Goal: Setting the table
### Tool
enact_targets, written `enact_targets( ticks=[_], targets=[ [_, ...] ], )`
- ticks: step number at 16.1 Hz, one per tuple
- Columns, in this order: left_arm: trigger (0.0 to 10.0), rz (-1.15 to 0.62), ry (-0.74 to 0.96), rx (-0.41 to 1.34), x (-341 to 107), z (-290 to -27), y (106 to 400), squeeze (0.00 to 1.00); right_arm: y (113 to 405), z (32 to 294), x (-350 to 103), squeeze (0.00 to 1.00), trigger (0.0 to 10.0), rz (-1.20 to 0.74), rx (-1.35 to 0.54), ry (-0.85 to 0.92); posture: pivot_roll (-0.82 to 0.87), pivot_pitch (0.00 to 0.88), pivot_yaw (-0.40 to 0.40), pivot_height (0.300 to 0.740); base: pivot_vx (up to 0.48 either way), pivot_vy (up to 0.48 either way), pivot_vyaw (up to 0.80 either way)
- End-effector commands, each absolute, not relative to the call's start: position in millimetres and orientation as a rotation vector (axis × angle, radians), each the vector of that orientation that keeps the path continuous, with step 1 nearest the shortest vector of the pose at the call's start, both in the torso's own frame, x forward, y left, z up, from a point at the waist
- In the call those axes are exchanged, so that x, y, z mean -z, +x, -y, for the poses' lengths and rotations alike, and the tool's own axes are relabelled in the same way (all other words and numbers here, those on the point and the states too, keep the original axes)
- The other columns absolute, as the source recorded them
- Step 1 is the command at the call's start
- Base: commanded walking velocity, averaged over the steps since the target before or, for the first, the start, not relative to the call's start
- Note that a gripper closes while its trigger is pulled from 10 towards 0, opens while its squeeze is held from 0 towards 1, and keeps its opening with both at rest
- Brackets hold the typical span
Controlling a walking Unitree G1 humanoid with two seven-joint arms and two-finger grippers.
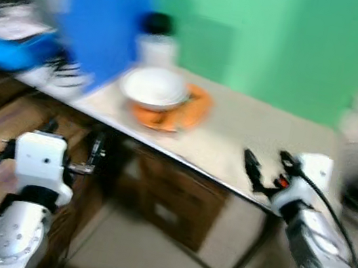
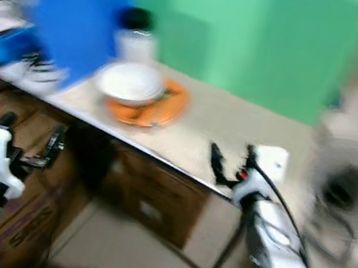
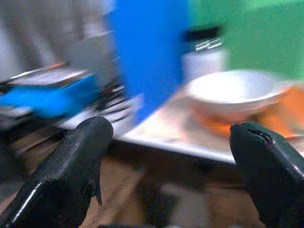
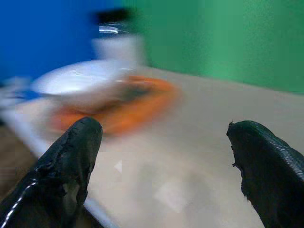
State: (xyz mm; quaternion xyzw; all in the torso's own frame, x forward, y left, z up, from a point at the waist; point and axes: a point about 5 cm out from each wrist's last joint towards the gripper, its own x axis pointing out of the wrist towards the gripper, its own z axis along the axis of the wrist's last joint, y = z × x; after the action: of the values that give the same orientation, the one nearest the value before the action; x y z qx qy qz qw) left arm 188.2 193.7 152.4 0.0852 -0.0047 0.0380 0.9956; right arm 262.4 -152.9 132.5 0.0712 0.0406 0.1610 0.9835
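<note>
My head stereo pair looks down and forward, blurred, at the table's (image 1: 246, 142) near edge. Left wrist camera faces the table's left corner from above edge level; right wrist sits just over the edge. All share the white bowl (image 1: 154, 87).

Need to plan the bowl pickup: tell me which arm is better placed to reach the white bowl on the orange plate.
Probably right. The right gripper is open over the table edge, level with the white bowl on the orange plate. The left gripper is open too, but sits back from the table edge.
</note>
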Motion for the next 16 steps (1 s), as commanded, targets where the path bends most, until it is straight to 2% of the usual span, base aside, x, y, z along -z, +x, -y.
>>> enact_targets(
  ticks=[1,13,14,16],
  targets=[
    [10.0,0.033,0.167,-0.06,-157,-190,189,0.0,260,159,-129,0.0,10.0,-0.101,-0.301,0.144,-0.03,0.02,0.05,0.74,0.345,0.0,0.0],
    [10.0,0.025,0.177,0.001,-157,-188,192,0.0,270,132,-143,0.0,10.0,-0.12,-0.369,0.171,-0.03,0.041,0.046,0.74,0.346,0.0,0.0],
    [10.0,0.022,0.156,0.039,-157,-184,192,0.0,273,129,-146,0.0,10.0,-0.129,-0.378,0.19,-0.03,0.044,0.042,0.74,0.292,0.0,0.0],
    [10.0,-0.025,0.098,0.294,-153,-159,186,0.0,283,120,-153,0.0,10.0,-0.167,-0.392,0.221,-0.03,0.045,0.036,0.74,0.0,0.0,0.0]
  ],
)
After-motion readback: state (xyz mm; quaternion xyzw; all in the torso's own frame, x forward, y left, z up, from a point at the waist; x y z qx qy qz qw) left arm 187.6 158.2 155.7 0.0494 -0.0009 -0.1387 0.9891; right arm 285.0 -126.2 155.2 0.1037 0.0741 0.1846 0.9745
